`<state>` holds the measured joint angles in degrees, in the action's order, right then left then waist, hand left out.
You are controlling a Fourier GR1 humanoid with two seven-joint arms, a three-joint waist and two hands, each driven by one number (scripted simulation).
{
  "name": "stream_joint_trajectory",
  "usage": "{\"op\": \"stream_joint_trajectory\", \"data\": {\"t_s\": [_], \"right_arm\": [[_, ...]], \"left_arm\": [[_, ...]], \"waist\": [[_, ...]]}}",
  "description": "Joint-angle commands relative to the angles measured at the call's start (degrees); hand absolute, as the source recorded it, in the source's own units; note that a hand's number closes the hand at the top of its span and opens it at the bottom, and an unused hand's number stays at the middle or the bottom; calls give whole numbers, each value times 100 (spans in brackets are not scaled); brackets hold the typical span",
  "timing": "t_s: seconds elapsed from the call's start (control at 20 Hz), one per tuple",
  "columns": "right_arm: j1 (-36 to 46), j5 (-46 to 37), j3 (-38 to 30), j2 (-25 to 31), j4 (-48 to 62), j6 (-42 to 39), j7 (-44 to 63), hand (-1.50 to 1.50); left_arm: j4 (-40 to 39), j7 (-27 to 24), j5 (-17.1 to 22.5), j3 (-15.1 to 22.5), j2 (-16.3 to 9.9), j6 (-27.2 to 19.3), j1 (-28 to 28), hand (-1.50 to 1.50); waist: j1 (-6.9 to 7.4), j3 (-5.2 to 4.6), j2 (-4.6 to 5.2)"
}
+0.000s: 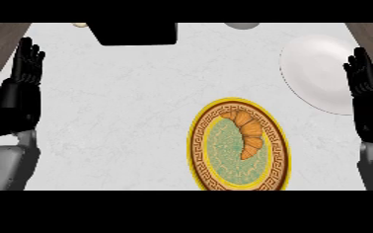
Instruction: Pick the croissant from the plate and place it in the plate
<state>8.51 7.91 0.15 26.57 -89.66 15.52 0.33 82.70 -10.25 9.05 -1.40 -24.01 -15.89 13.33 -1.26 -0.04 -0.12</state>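
My left hand (25,66) rests at the left edge, fingers straight and up, holding nothing. Further right, the croissant (247,132) lies on the patterned plate (198,148), curved, its upper end near the rim. To lift it well, I should come down over its thick middle and curl round it. The white plate (310,64) waits beyond. My right hand (360,76) stands at the right edge beside it, fingers straight, empty.

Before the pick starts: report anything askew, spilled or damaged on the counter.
Nothing stands out. The croissant lies whole on the patterned plate, the white plate holds nothing, and no crumbs or spills show. The left hand and right hand rest open at the edges.
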Motion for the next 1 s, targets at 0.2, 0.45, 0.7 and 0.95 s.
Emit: {"op": "stream_joint_trajectory", "data": {"t_s": [0.2, 0.45, 0.7, 0.95], "right_arm": [[416, 2309, 198, -1785, -694, -769, 180, -150], [-385, 696, 371, -2099, -1430, 801, -786, -150], [-1709, 964, 1026, -2629, -2372, 1093, -1656, -150], [-2507, 892, 1111, -2064, -2764, -28, -1408, -150]], "left_arm": [[-403, 156, -586, 430, -397, 285, -750, 0], [-425, -58, -646, 605, -440, 555, -1617, 0], [-180, 84, -681, 588, -348, 515, -1786, 0], [205, 154, -785, 392, -451, 689, -1960, 0]], "waist": [[297, 46, 4], [93, 2, -35], [67, 5, -18], [101, 5, -4]]}}
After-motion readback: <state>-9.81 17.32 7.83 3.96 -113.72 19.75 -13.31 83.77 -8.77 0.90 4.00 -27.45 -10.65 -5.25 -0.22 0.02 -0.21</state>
